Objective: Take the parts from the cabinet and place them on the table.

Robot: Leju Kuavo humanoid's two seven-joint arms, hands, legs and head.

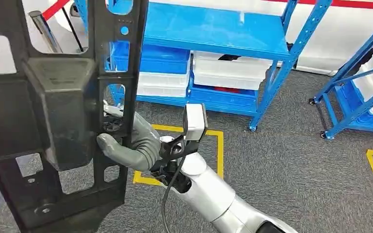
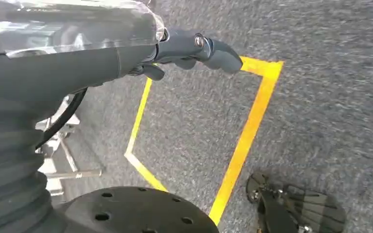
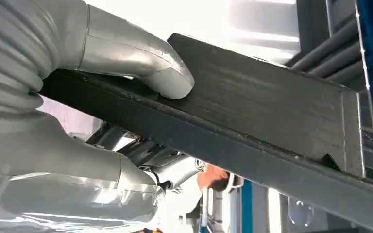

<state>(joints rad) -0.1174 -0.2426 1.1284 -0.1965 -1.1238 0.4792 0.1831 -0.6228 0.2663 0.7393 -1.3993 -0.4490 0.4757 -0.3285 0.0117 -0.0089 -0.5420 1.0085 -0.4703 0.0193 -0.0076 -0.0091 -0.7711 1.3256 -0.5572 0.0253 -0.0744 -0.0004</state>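
Note:
A large black plastic frame part (image 1: 53, 111), with cut-out windows and a boxy middle, stands upright at the left of the head view. My right hand (image 1: 136, 143) grips its right edge at mid height, thumb on the front face. In the right wrist view the grey thumb (image 3: 165, 77) presses on the part's dark flat side (image 3: 272, 121). My left hand (image 2: 194, 48) hangs above the grey carpet with its fingers loosely forward and nothing in them.
A blue shelf rack (image 1: 213, 29) with white and blue bins (image 1: 228, 73) stands ahead. A second blue rack (image 1: 359, 92) is at the right. Yellow tape (image 1: 213, 133) marks squares on the grey carpet. A stanchion (image 1: 43, 29) stands at the back left.

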